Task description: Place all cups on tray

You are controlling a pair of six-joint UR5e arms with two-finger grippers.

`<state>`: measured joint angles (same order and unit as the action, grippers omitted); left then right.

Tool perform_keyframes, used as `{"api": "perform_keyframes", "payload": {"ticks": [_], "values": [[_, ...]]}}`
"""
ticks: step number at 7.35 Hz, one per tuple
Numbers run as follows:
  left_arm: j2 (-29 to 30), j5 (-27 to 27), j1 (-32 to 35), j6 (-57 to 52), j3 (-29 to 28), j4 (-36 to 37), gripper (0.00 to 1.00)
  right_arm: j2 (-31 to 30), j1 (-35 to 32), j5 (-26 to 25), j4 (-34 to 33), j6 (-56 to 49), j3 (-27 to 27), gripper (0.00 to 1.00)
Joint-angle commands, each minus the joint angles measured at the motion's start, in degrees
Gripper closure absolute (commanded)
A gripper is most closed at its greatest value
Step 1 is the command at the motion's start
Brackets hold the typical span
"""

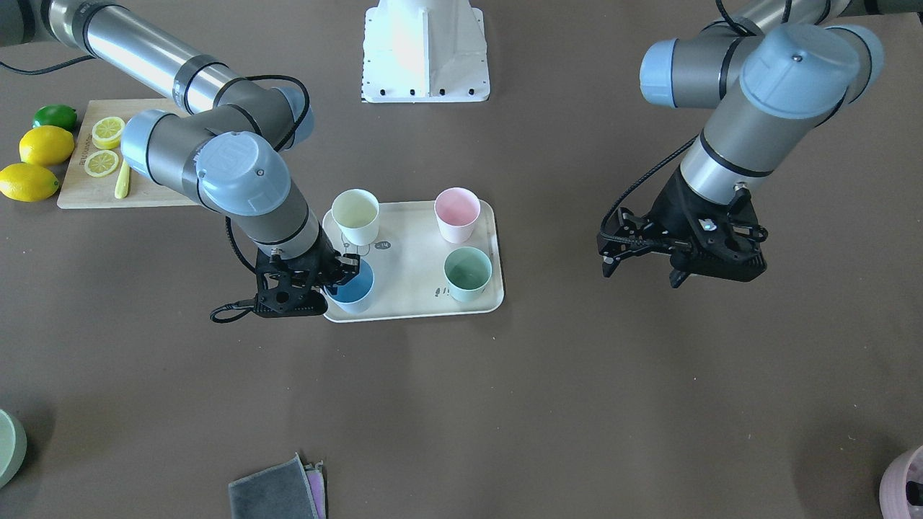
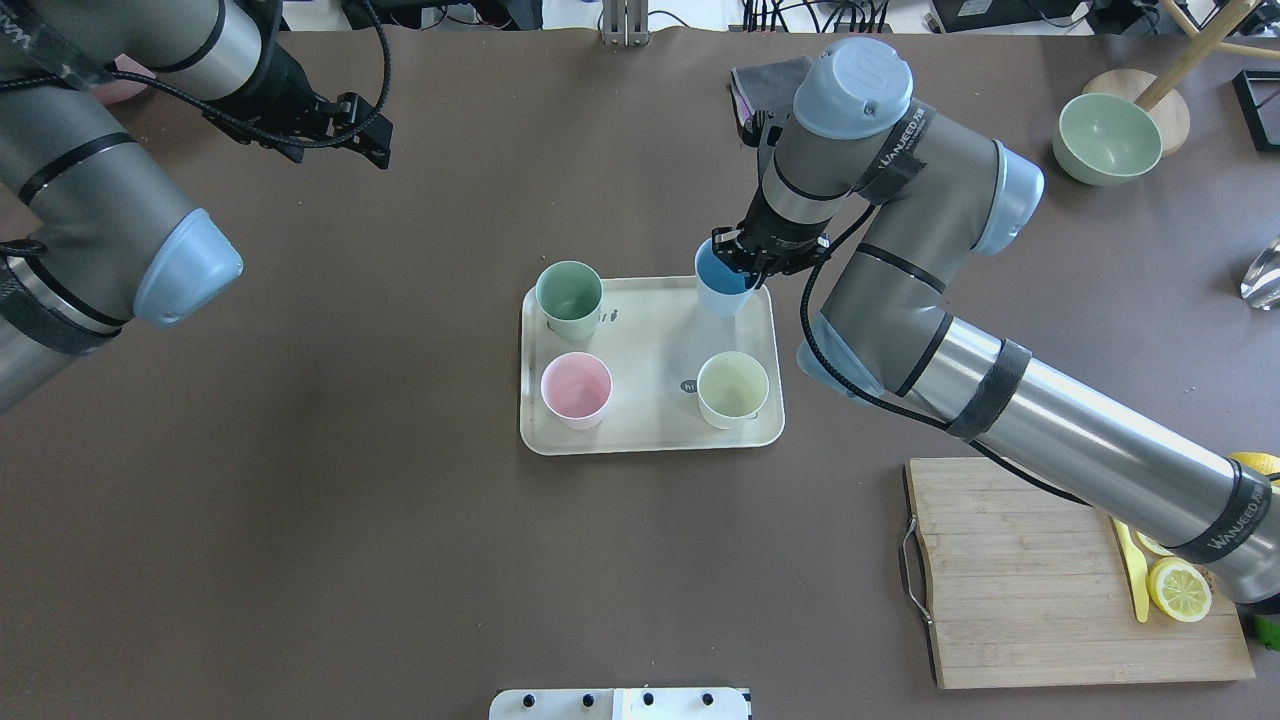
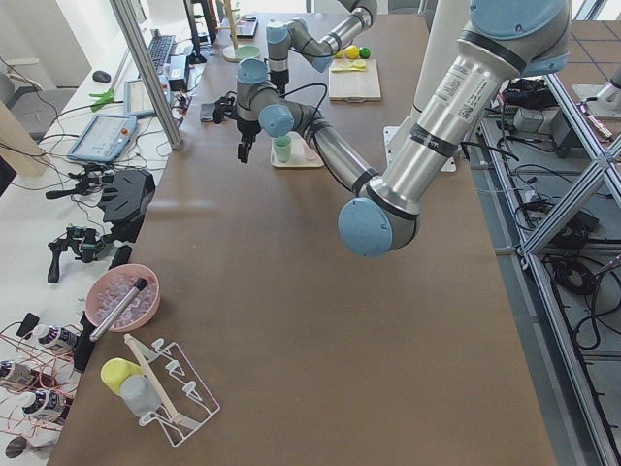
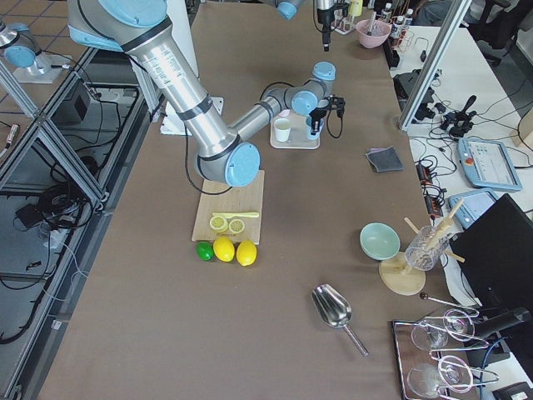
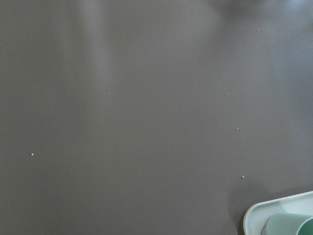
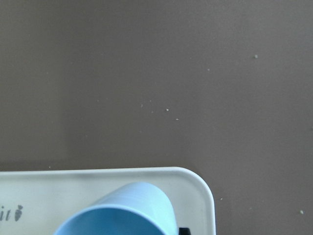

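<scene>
The blue cup (image 6: 128, 208) gets chopped off by the right wrist view's bottom edge, and the mint cup (image 5: 288, 226) is just a sliver in the left wrist view's corner.

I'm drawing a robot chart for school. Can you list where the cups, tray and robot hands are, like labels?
tray: middle of the table
standing free on tray: green cup, pink cup, yellow cup
blue cup: over a tray corner, gripped at its rim
right gripper: shut on the blue cup
left gripper: open, empty, away from the tray
</scene>
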<state>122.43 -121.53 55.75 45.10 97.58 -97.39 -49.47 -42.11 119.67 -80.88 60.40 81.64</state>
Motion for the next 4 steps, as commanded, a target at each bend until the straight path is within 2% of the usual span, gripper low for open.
{"api": "perform_keyframes", "payload": {"ticks": [1,2,4], "values": [[-0.3,-0.2,0.4,-1.0,0.2,0.0,0.02,0.2,1.2,-1.3,1.2,0.3,-0.7,0.94],[-0.4,-0.2,0.6,-0.9,0.9,0.1,0.02,0.2,1.2,-1.4,1.3,0.6,-1.0,0.02],[-1.5,-0.2,0.7,-0.9,1.7,0.1,0.02,1.0,0.5,-0.7,0.8,2.6,-0.4,0.00]]}}
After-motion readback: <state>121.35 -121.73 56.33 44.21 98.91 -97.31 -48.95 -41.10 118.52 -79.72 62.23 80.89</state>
